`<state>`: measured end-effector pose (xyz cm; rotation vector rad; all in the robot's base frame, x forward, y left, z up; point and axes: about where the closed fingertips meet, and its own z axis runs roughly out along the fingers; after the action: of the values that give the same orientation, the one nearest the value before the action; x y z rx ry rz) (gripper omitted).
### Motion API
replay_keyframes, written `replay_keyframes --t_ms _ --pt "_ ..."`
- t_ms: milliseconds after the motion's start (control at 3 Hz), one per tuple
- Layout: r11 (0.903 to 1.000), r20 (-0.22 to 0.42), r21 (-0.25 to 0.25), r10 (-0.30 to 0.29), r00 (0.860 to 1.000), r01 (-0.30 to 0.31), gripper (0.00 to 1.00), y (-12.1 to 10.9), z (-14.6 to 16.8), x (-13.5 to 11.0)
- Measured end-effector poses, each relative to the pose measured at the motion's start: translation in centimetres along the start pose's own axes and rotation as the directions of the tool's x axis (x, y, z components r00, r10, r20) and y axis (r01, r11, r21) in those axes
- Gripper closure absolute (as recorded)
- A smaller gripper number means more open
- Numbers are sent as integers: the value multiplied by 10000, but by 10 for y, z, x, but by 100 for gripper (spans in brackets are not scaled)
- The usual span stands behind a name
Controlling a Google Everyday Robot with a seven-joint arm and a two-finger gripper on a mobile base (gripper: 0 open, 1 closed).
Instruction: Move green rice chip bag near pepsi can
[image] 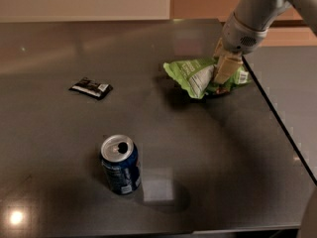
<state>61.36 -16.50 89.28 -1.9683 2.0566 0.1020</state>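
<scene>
At the table's (198, 152) far right, the arm (251, 20) slants down, gripper (224, 74) pinching the green rice chip bag (189, 73)

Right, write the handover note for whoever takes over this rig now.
Gripper: at the far right of the table, closed on the green rice chip bag, gripping its right part.
Bag: far right, close to the table's edge, bunched up at the grip.
Pepsi can: upright, near the front, left of centre, well apart from the bag.
Small black packet: at the left, not part of the job.
Done: bag grasped.
Left: carry the bag forward and left, set it down beside the can without knocking it, then release.
</scene>
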Motion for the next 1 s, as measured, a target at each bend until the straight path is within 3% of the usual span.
replay_keyframes --t_ms 667,1000 --pt "9948 587 -255 -971 9935 987 100 74 -40 -35" --pt "9878 715 -488 -1445 9869 1482 100 111 -48 -52"
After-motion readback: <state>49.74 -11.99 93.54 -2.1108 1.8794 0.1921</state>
